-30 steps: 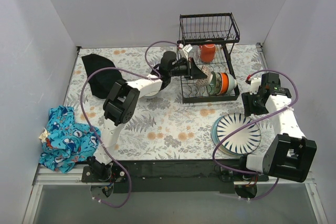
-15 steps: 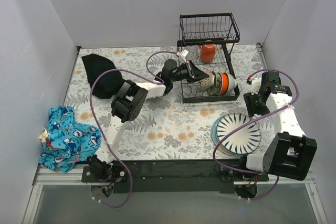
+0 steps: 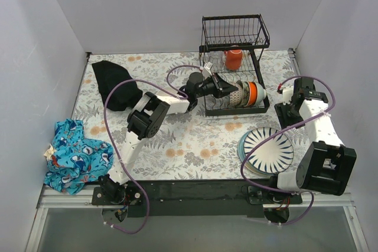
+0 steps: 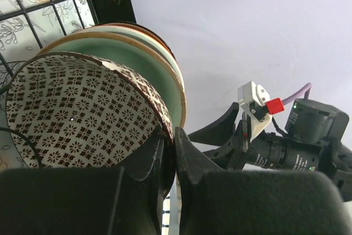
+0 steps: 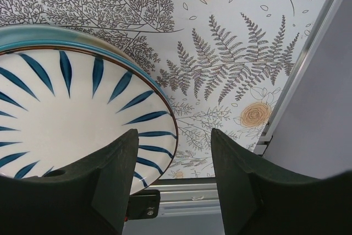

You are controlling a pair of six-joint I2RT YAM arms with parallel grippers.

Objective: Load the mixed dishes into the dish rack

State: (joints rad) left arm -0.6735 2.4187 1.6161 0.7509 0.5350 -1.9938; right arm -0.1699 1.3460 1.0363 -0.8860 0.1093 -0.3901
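Observation:
The black wire dish rack [image 3: 257, 30] stands at the back, with an orange mug [image 3: 234, 58] under its upper shelf. My left gripper [image 3: 226, 90] [image 4: 174, 134] reaches into the lower tray, shut on the rim of a white bowl with a brown flower pattern [image 4: 82, 114]. That bowl stands on edge beside a pale-green bowl [image 4: 144, 61] [image 3: 243, 94] and other upright dishes. A blue-striped plate [image 3: 269, 149] [image 5: 66, 108] lies on a stack at front right. My right gripper [image 3: 287, 115] [image 5: 175, 142] hangs open above the plate's edge, holding nothing.
A black cloth [image 3: 112, 84] lies at back left and a blue patterned cloth [image 3: 77, 154] at front left. The table's metal rail [image 5: 308, 53] and the side wall run close to the right of my right gripper.
My left arm has stretched to the right, carrying the patterned bowl deeper into the rack's lower tray. My right arm has shifted slightly toward the back.

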